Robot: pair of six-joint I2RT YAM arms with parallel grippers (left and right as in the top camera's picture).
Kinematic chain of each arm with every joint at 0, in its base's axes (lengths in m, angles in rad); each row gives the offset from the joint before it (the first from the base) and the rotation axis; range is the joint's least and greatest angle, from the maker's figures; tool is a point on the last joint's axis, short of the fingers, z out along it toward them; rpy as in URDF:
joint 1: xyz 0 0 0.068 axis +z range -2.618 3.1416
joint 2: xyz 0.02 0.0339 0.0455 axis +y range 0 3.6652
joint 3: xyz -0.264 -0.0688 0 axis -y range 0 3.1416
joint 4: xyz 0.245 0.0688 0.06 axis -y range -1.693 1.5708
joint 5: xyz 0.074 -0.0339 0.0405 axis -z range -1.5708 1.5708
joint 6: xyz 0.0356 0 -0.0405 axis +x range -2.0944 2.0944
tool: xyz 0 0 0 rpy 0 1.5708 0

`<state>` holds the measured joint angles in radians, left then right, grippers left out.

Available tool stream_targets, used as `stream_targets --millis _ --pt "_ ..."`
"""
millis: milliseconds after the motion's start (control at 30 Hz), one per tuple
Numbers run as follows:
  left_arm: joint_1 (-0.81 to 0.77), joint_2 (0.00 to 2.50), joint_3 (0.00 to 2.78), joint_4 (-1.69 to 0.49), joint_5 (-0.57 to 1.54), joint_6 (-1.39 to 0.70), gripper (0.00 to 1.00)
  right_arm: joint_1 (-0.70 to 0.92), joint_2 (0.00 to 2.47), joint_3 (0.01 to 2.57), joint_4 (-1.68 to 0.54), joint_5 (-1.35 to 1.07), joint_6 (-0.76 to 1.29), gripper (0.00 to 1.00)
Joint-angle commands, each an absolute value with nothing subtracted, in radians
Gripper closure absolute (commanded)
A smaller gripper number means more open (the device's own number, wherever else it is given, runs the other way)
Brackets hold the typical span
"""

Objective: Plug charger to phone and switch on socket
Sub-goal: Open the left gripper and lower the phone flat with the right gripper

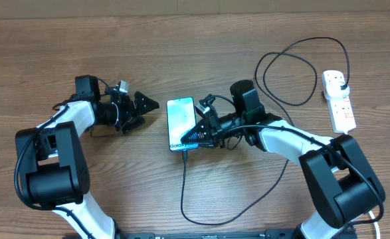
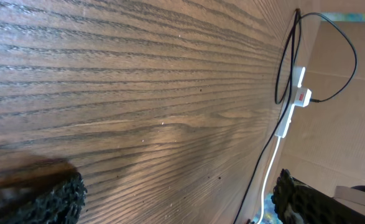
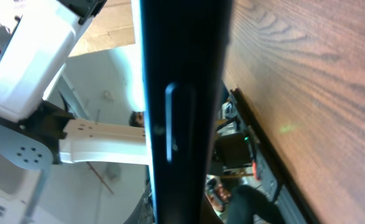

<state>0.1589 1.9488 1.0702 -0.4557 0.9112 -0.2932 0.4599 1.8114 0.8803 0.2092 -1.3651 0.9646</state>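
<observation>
Overhead, you can see the phone (image 1: 181,123) held screen-up above the middle of the bench (image 1: 181,40), its lit blue display showing "Galaxy" at the near end. Your right hand (image 1: 196,133) sits right against the phone's right edge, toward the lower corner, with its fingers clenched together. It pinches the phone and holds it up off the bench.

The right wrist view is filled by the phone's dark edge (image 3: 182,93), very close to the camera and running top to bottom, with a slim side button (image 3: 170,121) on it.

The charger (image 1: 183,192) meets the phone's near end just below your right hand. From there it drops toward you, loops along the bench front, and passes under the right arm. It then curls round in a large loop at the far right and ends at the black plug (image 1: 341,82), which is seated in the socket (image 1: 339,101). The socket lies well apart from both hands, at the right side of the bench.

Your left hand (image 1: 145,113) is released, jaws spread wide, resting near the phone's left side but apart from it. Its wrist view shows the two fingers (image 2: 58,196) far apart over bare wood, with the socket (image 2: 292,106) small in the distance.
</observation>
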Motion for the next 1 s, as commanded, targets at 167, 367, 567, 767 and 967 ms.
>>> stream_targets --millis 167,367,567,767,967 --pt "0.157 1.943 1.078 -0.455 0.879 -0.303 0.0 0.463 1.803 0.884 0.173 -1.3 0.748 0.96" --pt "0.157 1.943 1.078 -0.455 0.783 -0.303 0.0 0.463 1.803 0.884 -0.009 -1.06 0.635 0.96" --pt "0.157 1.943 1.078 -0.455 0.404 -0.303 0.0 0.463 1.803 0.884 -0.206 -0.722 0.567 0.96" --pt "0.157 1.943 1.078 -0.455 0.13 -0.303 0.0 0.463 1.803 0.884 -0.259 -0.496 0.567 0.95" --pt "0.157 1.943 1.078 -0.455 0.094 -0.303 0.0 0.463 1.803 0.884 -0.255 -0.463 0.567 0.9"
